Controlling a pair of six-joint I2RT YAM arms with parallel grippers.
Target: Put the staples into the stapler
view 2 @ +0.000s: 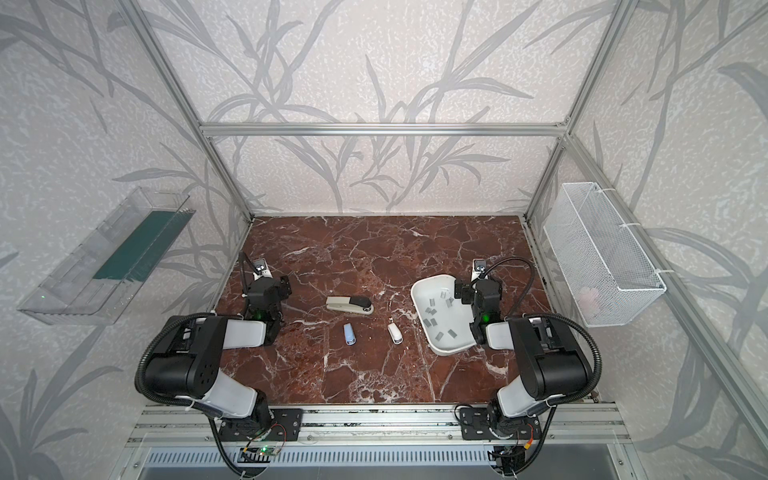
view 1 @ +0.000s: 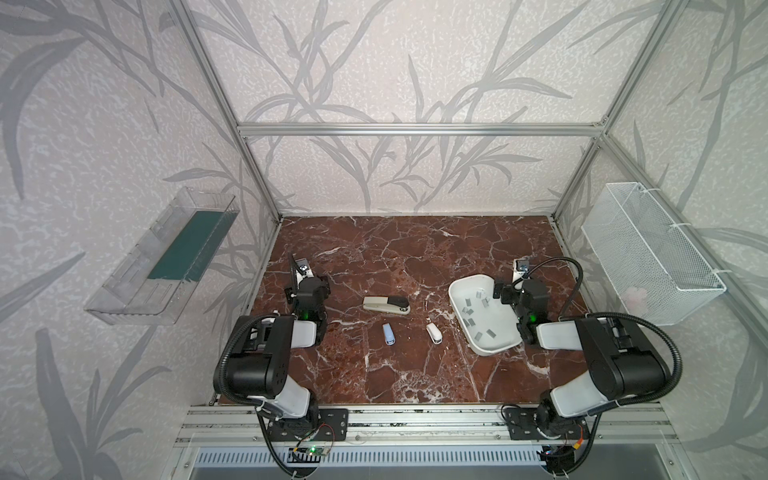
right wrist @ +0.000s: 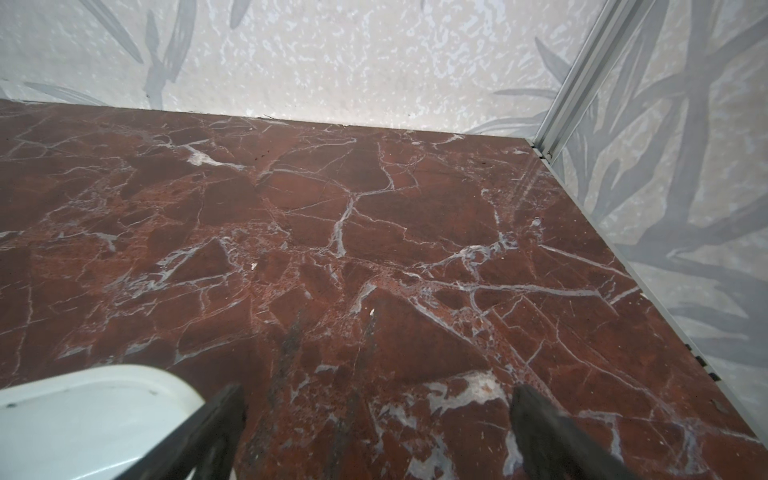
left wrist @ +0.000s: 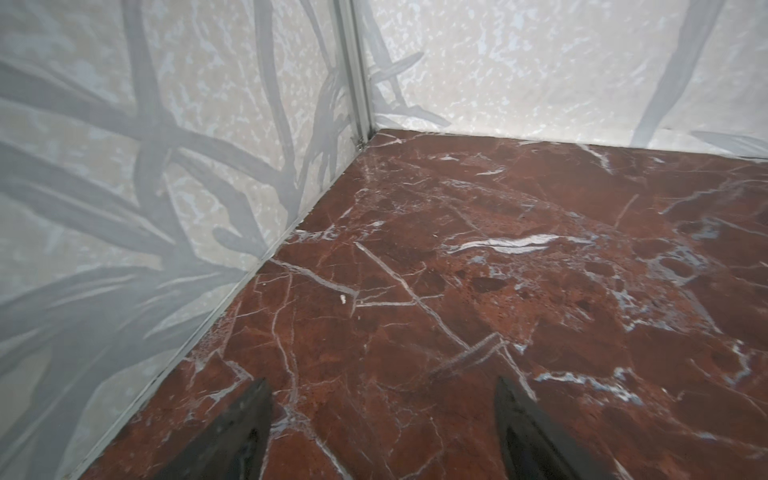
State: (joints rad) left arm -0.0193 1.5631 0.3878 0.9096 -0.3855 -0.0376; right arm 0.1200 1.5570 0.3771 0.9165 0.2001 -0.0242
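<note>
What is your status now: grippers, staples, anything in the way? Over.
Left gripper open, empty. Right gripper open, empty, beside white tray. Staples loose in tray; beige stapler shut, mid-table. Small blue stapler, small white stapler near it; nothing blocking.

The table is red-brown marble veined in white. On it lie a long beige stapler with a black top, a small pale-blue stapler and a small white stapler. The white plastic tray holds dull grey metal staples. The walls are off-white with a grey leaf pattern. The right wall's wire mesh basket is white; the left wall's clear plastic bin has a dark green strip.
</note>
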